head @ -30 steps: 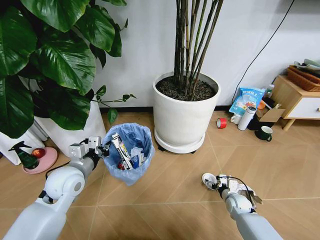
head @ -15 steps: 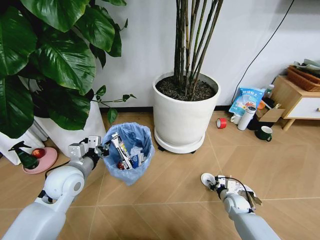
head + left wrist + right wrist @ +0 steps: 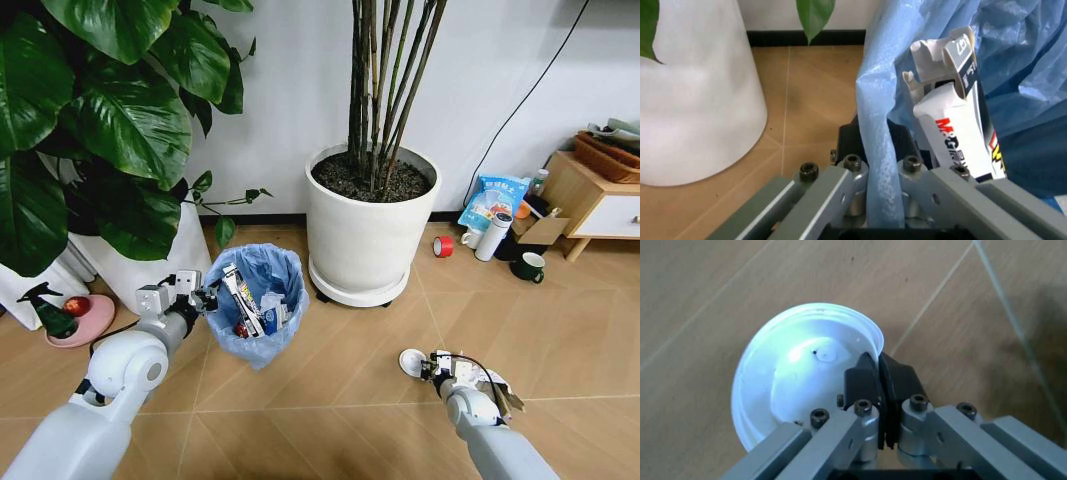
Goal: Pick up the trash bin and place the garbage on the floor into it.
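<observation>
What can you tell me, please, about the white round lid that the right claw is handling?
The white round lid is a thin, glossy, plastic-looking disc with a raised rim and a small nub at its middle. The right claw is shut on its rim, pads pinching the edge. The head view shows it by that claw, tilted over the tan floor, right of the trash bin; whether it touches the floor is unclear.

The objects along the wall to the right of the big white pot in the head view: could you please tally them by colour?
Red: 1, the red tape roll
White: 2, the white upright bottle and the small white cup
Dark green: 1, the dark green mug
Blue and white: 1, the blue-white pouch
Total: at least 5
</observation>
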You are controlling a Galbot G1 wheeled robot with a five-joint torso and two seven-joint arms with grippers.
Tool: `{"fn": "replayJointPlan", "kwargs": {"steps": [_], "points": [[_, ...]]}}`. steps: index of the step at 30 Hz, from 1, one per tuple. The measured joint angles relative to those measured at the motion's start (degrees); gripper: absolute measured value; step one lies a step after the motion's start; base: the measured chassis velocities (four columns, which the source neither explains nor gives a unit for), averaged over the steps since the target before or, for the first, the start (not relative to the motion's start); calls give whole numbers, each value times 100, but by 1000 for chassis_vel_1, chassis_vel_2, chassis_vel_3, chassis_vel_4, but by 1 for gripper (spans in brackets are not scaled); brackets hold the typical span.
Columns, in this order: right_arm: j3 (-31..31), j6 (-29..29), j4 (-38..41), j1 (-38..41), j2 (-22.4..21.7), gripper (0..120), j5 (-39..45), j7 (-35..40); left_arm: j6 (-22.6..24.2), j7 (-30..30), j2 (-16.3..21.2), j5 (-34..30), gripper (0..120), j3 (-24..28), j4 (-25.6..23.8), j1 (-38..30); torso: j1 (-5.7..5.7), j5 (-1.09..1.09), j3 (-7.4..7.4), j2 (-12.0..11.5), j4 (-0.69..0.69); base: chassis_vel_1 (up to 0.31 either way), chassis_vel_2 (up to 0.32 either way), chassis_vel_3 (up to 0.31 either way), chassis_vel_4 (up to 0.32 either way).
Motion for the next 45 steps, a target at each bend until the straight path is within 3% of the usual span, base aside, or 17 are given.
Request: {"fn": "replayJointPlan", "kwargs": {"steps": [8, 11, 12, 15, 16, 18, 19, 21, 25, 28, 34, 37, 43, 45], "points": [[274, 184, 601, -152, -40, 0, -95, -158, -2, -58, 21, -7, 0, -17, -42, 80, 0, -3, 0, 0, 0, 0, 0, 0, 0], [492, 196, 1610, -483, -195, 0, -128, -306, -18, -70, 8, 44, 0, -36, -46, 194, 0, -6, 0, 0, 1, 0, 0, 0, 0], [492, 196, 1610, -483, -195, 0, -128, -306, -18, -70, 8, 44, 0, -36, -46, 194, 0, -6, 0, 0, 1, 0, 0, 0, 0], [669, 32, 2911, -909, -456, 0, -88, -345, -23, -70, -47, 139, 0, -19, -44, 246, 0, 0, -1, 0, -1, 0, 0, 0, 0], [669, 32, 2911, -909, -456, 0, -88, -345, -23, -70, -47, 139, 0, -19, -44, 246, 0, 0, -1, 0, -1, 0, 0, 0, 0], [732, -129, 3789, -1123, -654, 0, 22, -301, -33, -66, -75, 224, 0, 24, -41, 248, 0, -11, -2, 1, -1, 0, 0, 0, 0], [738, -245, 4302, -1228, -790, 0, 110, -234, -35, -65, -86, 260, 0, 65, -40, 248, 0, -6, -1, 1, -1, 0, 0, 0, 0], [727, -300, 4561, -1270, -871, 0, 165, -180, -35, -62, -89, 272, 0, 86, -40, 248, 0, -1, -2, 0, -1, 0, 0, 0, 0], [543, -505, 5458, -1310, -1159, 0, 459, 61, -35, -51, -92, 295, 0, 180, -43, 244, 0, -6, -1, 1, -1, 0, 0, 0, 0], [12, -716, 6252, -1033, -1405, 0, 866, 377, -24, -25, -79, 296, 0, 351, -25, 141, 0, -5, -1, 1, 0, 0, 0, 0, 0], [-750, -1039, 6552, -273, -1499, 0, 1337, 408, -9, -20, -142, 261, 0, 704, 112, -133, 0, -4, -1, 0, 0, 0, 0, 0, 0], [-1318, -1099, 6377, 245, -1466, 0, 1449, 383, 14, -83, -221, 185, 0, 910, 152, -236, 0, -6, -1, 1, 0, 0, 0, 0, 0], [-1850, -1311, 6086, 635, -1399, 0, 1492, 243, 39, -177, -247, 56, 0, 1011, 154, -282, 0, -4, 0, 0, 1, 0, 0, 0, 0], [-1979, -1396, 5994, 703, -1380, 8, 1441, 184, 49, -193, -228, 5, 0, 990, 153, -326, 0, -4, 0, 1, 0, 0, 0, 0, 0]]}}
